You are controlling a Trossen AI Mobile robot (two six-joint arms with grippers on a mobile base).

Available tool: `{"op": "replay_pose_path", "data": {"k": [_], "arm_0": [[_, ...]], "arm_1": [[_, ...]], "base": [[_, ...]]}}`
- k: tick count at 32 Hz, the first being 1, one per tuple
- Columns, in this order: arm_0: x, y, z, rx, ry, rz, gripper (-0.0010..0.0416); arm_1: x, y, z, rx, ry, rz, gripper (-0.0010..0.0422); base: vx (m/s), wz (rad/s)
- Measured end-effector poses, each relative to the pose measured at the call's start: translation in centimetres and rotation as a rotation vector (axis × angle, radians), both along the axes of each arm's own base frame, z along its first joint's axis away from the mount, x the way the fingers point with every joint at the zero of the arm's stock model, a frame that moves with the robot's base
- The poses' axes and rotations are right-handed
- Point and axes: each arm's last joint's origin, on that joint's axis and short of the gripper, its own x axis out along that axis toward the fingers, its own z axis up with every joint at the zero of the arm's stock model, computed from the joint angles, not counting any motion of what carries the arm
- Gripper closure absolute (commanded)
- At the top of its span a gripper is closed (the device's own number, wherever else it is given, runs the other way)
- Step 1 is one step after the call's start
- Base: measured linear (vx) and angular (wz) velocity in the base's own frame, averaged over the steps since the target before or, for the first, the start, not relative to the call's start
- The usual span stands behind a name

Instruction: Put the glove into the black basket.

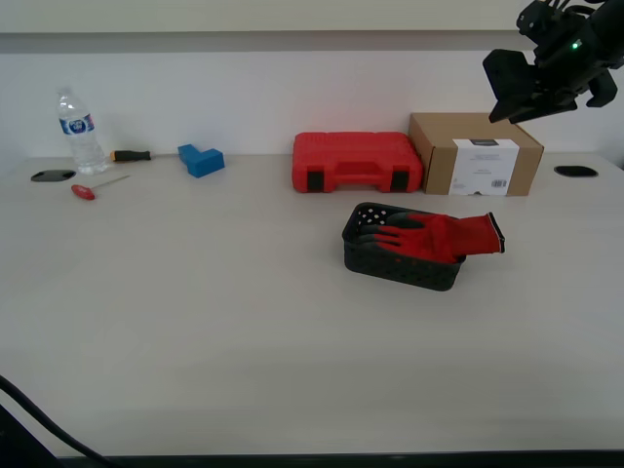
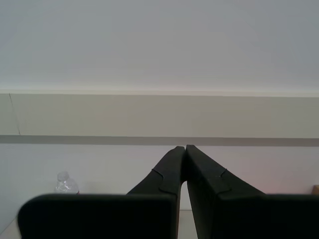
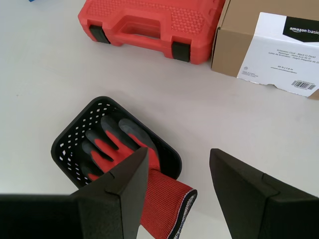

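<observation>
1. My first gripper (image 3: 178,164) hangs in the air above the table (image 1: 195,322), jaws spread wide, nothing between them, just bare tabletop showing through the gap.

2. Down below it, there's the glove (image 3: 124,149): dark coated fingers down inside the black basket (image 3: 70,137), red cuff spilling out over the rim on the side nearest my first gripper.

3. In the exterior view the same story: the glove (image 1: 434,236) lies across the black basket (image 1: 390,263), cuff end poking past the basket's edge toward the exterior view's right and hanging clear of the tabletop.

4. Beyond the basket from my first gripper sits the red tool case (image 3: 149,25), closed, latches showing. Just beside it stands a cardboard box (image 3: 269,45) with a white label.

5. The arm visible up at the exterior view's right is well above the box, high off the table.

6. My second gripper (image 2: 185,148) is pinched closed, fingertips touching, holding nothing. It looks out at a pale wall, with the cap of a water bottle (image 2: 66,183) peeking up far beyond its jaws.

7. Far across the table from the basket in the exterior view: the water bottle (image 1: 78,132), a red-handled screwdriver (image 1: 93,188), an orange-handled tool (image 1: 132,155) and a blue block (image 1: 201,159), all well apart from both grippers.
</observation>
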Motion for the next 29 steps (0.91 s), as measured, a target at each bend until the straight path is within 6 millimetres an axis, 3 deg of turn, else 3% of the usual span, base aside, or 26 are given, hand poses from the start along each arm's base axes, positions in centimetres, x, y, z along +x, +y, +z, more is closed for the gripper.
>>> {"op": "replay_pose_path", "data": {"k": [29], "arm_0": [[0.0, 0.04, 0.0, 0.0, 0.0, 0.001, 0.0236]], "arm_1": [[0.0, 0.0, 0.0, 0.0, 0.0, 0.0, 0.0412]], "base": [[0.0, 0.0]]}}
